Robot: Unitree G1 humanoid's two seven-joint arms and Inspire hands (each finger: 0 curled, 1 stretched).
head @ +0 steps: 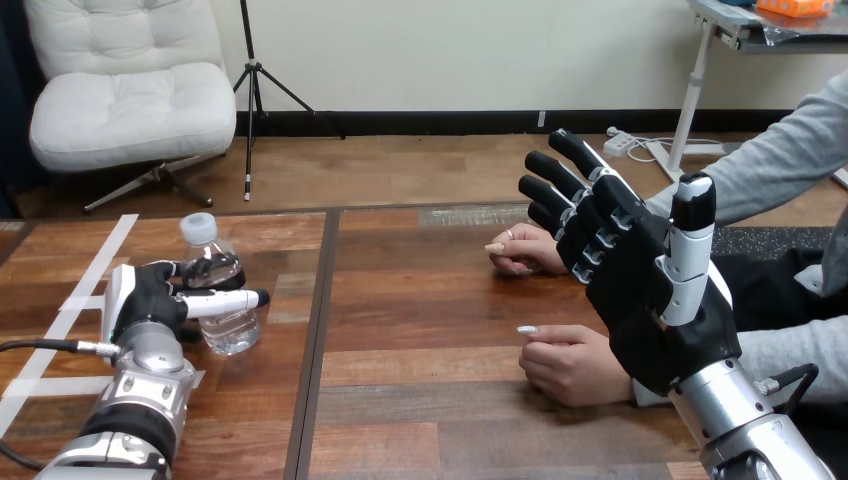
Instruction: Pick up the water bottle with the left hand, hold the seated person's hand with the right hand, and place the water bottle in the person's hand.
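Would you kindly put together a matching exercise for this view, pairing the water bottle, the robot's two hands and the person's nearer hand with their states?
Things:
1. water bottle
2. left hand
3. right hand
4. person's nearer hand

States:
A. open, fingers straight, raised above the table
B. resting on the table, fingers loosely curled
C. upright on the table, white cap on
D. fingers and thumb closing round the bottle

Pairs: 1-C, 2-D, 3-A, 4-B.
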